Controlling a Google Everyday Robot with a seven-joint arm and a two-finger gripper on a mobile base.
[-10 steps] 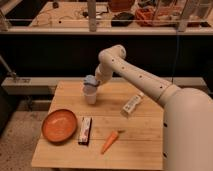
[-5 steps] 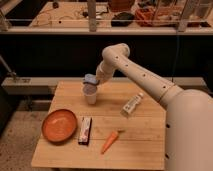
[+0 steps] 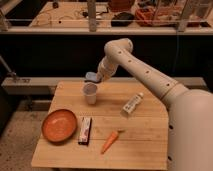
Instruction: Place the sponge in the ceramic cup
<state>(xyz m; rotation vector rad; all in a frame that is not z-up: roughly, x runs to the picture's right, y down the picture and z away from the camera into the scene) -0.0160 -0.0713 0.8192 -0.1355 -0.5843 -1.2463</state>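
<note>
The gripper [image 3: 98, 76] hung over the far part of the wooden table [image 3: 145, 145], clamped on the light blue-grey sponge [image 3: 91, 76]. The sponge was held in the air just above the mouth of the white ceramic cup [image 3: 90, 94]; whether it touched the rim could not be told. The cup stood upright, with an orange bowl [image 3: 59, 125] nearer the front edge, a flat packet [image 3: 85, 130] just beside the bowl, a carrot [image 3: 111, 141] near the packet, and a white bottle [image 3: 132, 104] lying on its side well apart from the cup.
</note>
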